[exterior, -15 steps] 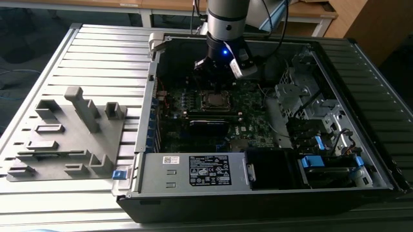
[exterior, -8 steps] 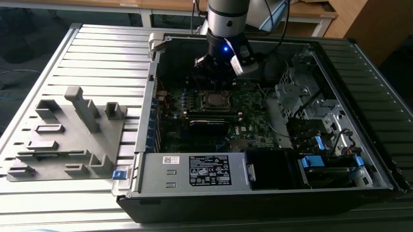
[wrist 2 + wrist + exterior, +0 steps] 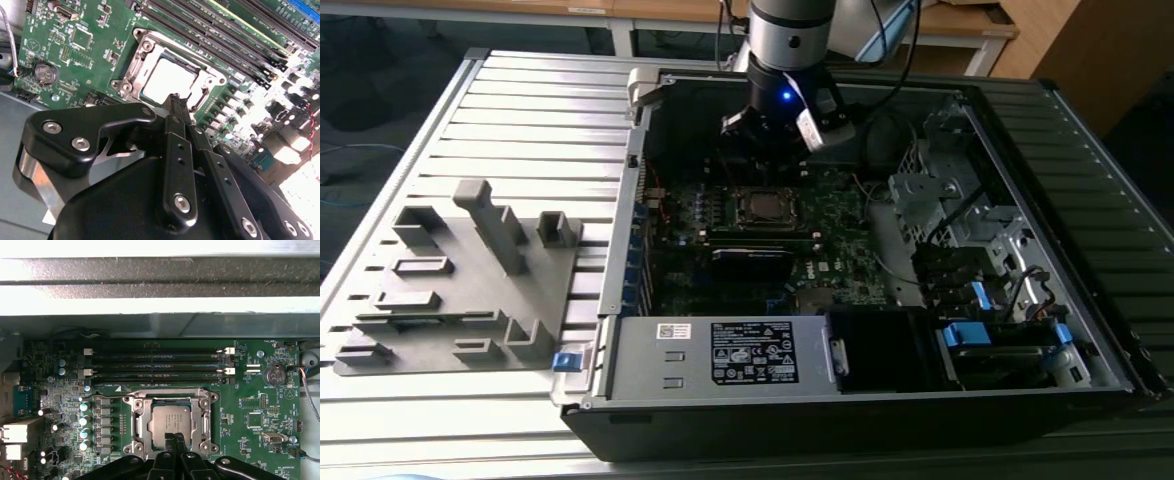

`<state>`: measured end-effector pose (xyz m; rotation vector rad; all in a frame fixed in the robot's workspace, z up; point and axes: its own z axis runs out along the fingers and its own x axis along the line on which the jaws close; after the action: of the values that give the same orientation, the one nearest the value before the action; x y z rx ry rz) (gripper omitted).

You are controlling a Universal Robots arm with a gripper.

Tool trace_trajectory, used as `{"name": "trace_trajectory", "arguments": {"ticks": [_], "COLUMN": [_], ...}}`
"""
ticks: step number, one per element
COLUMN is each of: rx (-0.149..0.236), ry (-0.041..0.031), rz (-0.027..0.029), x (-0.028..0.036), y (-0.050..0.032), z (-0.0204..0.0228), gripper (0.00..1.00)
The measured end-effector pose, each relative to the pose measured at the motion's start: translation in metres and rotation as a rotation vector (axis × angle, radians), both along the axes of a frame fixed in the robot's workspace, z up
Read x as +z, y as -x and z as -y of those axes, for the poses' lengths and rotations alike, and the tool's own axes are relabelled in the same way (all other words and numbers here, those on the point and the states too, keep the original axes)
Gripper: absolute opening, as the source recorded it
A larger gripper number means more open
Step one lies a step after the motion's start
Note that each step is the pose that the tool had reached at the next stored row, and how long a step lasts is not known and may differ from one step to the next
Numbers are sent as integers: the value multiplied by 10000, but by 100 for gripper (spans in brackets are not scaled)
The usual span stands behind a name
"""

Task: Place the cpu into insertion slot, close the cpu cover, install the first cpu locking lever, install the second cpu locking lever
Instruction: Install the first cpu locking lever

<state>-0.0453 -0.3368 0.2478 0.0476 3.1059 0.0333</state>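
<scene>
Upper middle of the exterior view, the cpu (image 3: 761,206) sits in its socket with the cover (image 3: 139,424) flat around it. In both wrist views the gripper (image 3: 175,439) has its fingers pressed together and empty, tips at the cpu's edge.

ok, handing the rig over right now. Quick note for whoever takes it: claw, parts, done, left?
Claw: shut, holding nothing, tips at one edge of the cpu; I cannot tell if they touch it.
Cpu: seated flat on the board, silver top up.
Cover: lies flat around the cpu and looks closed.
Done: cpu placed, cover down.
Left: the two levers. I cannot tell from these views whether either is latched.
</scene>
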Motion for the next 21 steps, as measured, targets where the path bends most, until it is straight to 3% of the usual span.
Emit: {"name": "trace_trajectory", "arguments": {"ticks": [10, 21], "rx": [-1, 0], "ry": [0, 0], "rz": [0, 0], "x": [0, -9], "y": [16, 162], "z": [0, 0], "gripper": [11, 11]}}
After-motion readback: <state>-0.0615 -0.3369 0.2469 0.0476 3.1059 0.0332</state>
